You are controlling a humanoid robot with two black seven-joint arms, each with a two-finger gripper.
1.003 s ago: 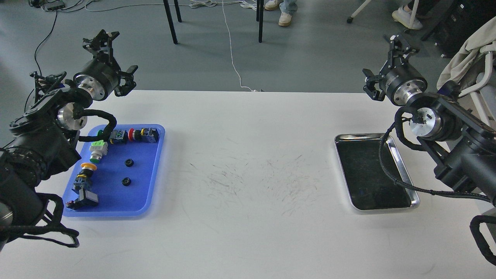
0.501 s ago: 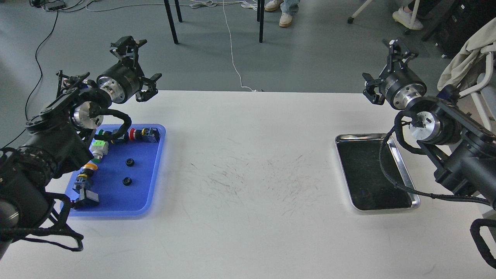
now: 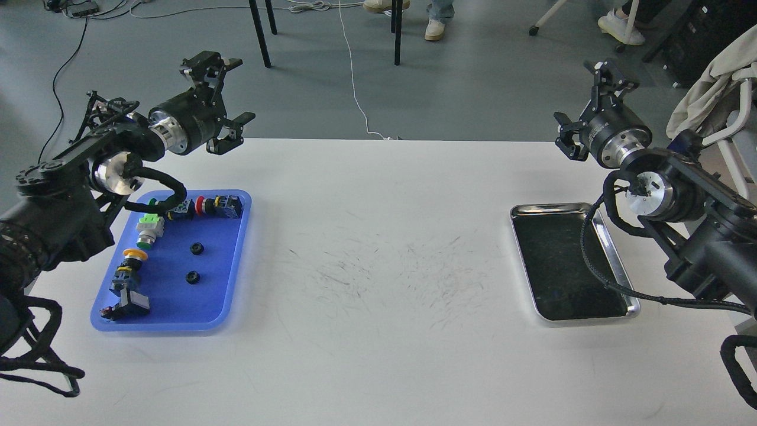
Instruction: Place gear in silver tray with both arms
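a white table (image 3: 378, 284) seen from above, with one black robot arm at each side. the left gripper (image 3: 227, 97) is raised over the far left edge of the table, its fingers (image 3: 236, 127) spread wide apart and holding nothing. below and slightly left of those fingers, well apart from them, lies a blue tray (image 3: 219, 296) holding coloured push-button switches along its far and left sides and two small black gears, a farther gear (image 3: 197, 249) and a nearer gear (image 3: 191, 276), on its bare floor. the right gripper (image 3: 588, 97) is raised beyond the far right edge of the table, its fingers (image 3: 568, 139) also spread and empty. the silver tray (image 3: 615, 266) lies flat on the table below those fingers, not touching them, its dark floor bare; a looped black cable from the right arm crosses in front of its right side. the two trays are well apart, with scuffed bare table between.
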